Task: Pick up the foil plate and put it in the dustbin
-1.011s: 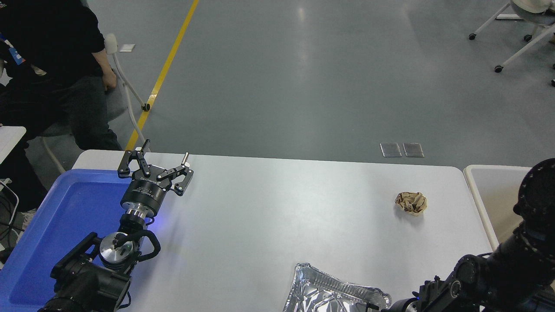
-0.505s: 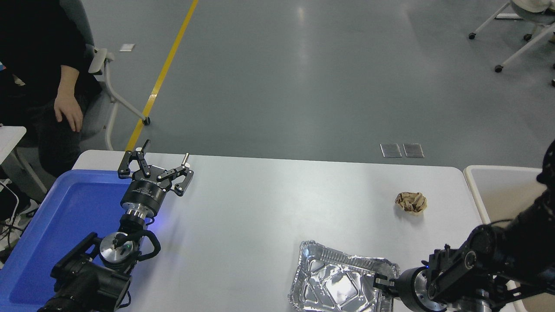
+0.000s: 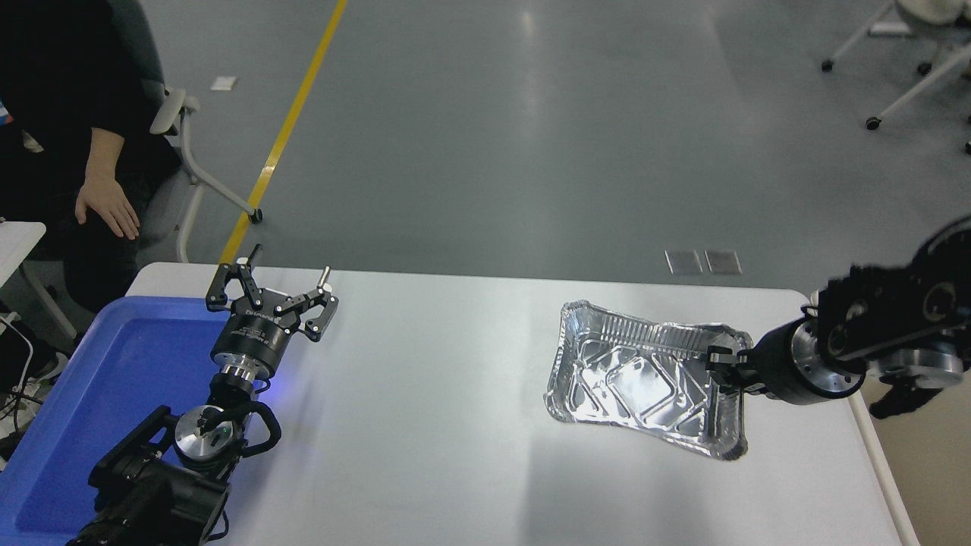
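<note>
The foil plate [image 3: 645, 383] is a shiny silver foil tray, dented, with ribbed sides. It hangs in the air above the right part of the white table [image 3: 425, 425], tilted toward the camera. My right gripper [image 3: 722, 366] is shut on the plate's right rim and holds it up. The dustbin [image 3: 933, 462] shows only as a pale rim and tan inside at the right edge, partly behind my right arm. My left gripper [image 3: 274, 292] is open and parked at the far left over the table's back edge.
A blue plastic tray [image 3: 98, 394] lies at the table's left end under my left arm. A person sits at the far left, a hand [image 3: 106, 212] resting on a knee. The brown paper ball is hidden behind the plate.
My right gripper has lifted the foil plate off the table's front edge and carried it up and to the right. The plate now hides the paper ball. The left arm has not moved.
</note>
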Controlling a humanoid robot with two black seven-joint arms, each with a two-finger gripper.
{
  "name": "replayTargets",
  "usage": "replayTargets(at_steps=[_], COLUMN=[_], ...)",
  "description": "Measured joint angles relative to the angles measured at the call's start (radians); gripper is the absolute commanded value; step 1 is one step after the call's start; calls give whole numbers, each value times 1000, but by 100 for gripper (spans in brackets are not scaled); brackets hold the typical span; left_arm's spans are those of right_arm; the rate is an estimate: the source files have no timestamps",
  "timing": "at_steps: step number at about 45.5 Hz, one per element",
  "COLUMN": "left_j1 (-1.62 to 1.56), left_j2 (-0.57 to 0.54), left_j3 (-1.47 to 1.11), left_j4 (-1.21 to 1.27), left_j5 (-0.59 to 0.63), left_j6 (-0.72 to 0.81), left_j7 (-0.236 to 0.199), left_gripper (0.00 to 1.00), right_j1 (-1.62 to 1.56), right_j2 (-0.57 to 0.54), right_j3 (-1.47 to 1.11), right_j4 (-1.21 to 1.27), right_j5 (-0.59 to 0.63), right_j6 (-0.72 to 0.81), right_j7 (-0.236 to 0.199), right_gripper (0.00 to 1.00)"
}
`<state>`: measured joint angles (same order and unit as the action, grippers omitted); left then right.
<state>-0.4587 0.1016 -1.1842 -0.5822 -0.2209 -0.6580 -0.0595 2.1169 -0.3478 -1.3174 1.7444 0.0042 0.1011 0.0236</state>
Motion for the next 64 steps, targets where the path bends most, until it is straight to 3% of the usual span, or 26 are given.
replayTargets(at_steps=[14,25,39,50,58,64], left_j1=[0,0,0,0,0,0], left_j2=[0,0,0,0,0,0], left_j3=[0,0,0,0,0,0], left_j4=[1,0,0,0,0,0], left_j5=[0,0,0,0,0,0], left_j6=[0,0,0,0,0,0], left_j7=[0,0,-1,0,0,0], left_gripper=[99,99,99,99,99,99], right_j1=[293,358,203,-118,-435,-674], right_j2=[-76,-165,-373,-564,-631,-621], right_j3=[-65,-120,-116,104,349,533], right_j4=[-30,-164,-530,-834,-1023,-1152], right_j5=[-141,-210,-235,-232,-221,-204], right_j6=[295,384,359,240,173,148], right_j7=[-6,-9,-9,-10,-10,-10], right_gripper=[0,0,0,0,0,0])
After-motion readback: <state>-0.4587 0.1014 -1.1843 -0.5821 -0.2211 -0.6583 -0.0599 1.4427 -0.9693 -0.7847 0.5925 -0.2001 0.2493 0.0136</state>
